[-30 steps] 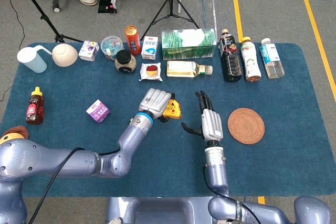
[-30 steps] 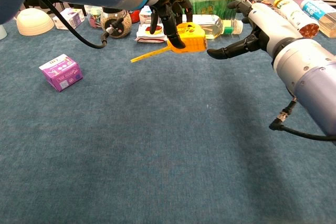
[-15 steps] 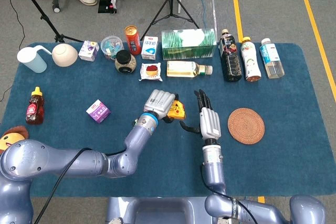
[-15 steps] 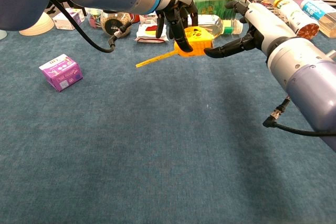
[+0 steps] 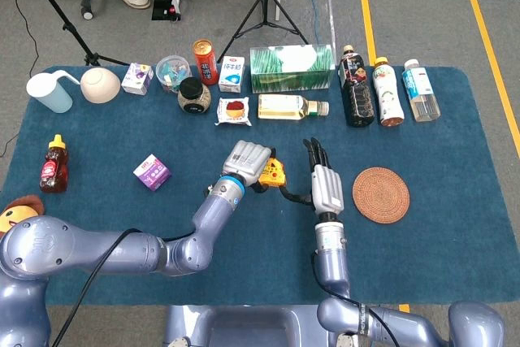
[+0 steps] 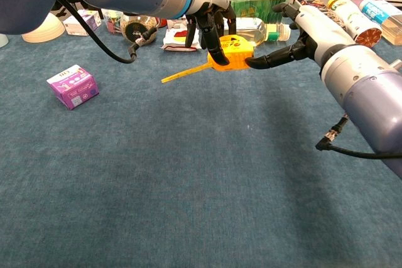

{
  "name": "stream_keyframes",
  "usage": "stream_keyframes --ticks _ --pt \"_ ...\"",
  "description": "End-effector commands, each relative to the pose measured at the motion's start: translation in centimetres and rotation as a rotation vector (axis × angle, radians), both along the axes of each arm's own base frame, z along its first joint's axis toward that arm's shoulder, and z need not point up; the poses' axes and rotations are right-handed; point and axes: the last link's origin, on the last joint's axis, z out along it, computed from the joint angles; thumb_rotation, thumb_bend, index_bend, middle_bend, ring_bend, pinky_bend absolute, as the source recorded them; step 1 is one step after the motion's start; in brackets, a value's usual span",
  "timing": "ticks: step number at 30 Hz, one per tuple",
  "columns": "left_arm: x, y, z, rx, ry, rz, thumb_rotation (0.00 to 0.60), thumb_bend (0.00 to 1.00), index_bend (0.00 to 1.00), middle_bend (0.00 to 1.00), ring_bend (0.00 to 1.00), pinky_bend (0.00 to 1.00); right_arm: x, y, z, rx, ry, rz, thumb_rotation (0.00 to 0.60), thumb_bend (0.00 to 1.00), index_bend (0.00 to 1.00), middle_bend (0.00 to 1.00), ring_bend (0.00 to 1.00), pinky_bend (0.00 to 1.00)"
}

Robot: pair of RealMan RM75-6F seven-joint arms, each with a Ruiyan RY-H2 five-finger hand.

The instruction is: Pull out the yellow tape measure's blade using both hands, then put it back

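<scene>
Two hands close together over blue table cloth (image 5: 455, 225), near middle. Left hand (image 5: 247, 162) closed down over yellow tape measure (image 6: 231, 53), fingers wrapped on its case, gripping from above. Short length of yellow blade (image 6: 183, 72) out of case, slanting down toward cloth on side away from right hand. Right hand (image 5: 326, 188) just beside tape measure, holding nothing, fingers spread and straight, one dark fingertip reaching to case's edge; touching or a hair apart, cannot tell. Round woven coaster (image 5: 381, 195) near tape measure, beyond right hand. Small purple box (image 5: 151, 172) lying well apart from tape measure on opposite side, past left forearm. Red-brown squeeze bottle (image 5: 54, 163) farther out still, near cloth's edge. Behind tape measure, along far side: small snack packet (image 5: 233, 110), lying bottle of yellow liquid (image 5: 292, 106), green tissue box (image 5: 292, 68), dark-lidded jar (image 5: 193, 94), red can (image 5: 205, 62). Farther off behind coaster, three bottles (image 5: 387, 95) lying side by side. Far corner from those: pale bowl (image 5: 100, 85) and light blue cup (image 5: 49, 92).
</scene>
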Motion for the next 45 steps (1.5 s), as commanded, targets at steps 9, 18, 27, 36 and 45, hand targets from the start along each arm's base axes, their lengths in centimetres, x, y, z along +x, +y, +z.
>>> stream_keyframes --ticks 9,18,27,36,45 --pt "-0.4 0.1 0.0 -0.003 0.009 0.007 0.600 0.35 0.56 0.43 0.37 0.49 -0.3 -0.1 0.1 -0.006 0.001 -0.011 0.539 0.25 0.00 0.00 0.02 0.24" --pt "-0.5 0.2 0.2 -0.002 0.009 0.010 0.600 0.34 0.56 0.43 0.37 0.49 -0.4 -0.2 0.1 -0.009 0.000 -0.015 0.539 0.29 0.00 0.00 0.03 0.24" --pt "-0.8 0.3 0.4 -0.001 0.009 0.015 0.600 0.35 0.56 0.43 0.37 0.49 -0.6 -0.3 0.3 -0.017 0.003 -0.018 0.539 0.33 0.00 0.00 0.04 0.25" --pt "-0.9 0.3 0.5 -0.002 0.007 0.015 0.600 0.35 0.56 0.43 0.37 0.49 -0.9 -0.4 0.5 -0.024 0.007 -0.028 0.539 0.34 0.00 0.00 0.04 0.25" --pt "-1.4 0.6 0.8 0.000 0.010 0.021 0.600 0.35 0.56 0.43 0.37 0.49 -1.4 -0.5 0.7 -0.021 0.020 -0.045 0.541 0.36 0.00 0.00 0.05 0.25"
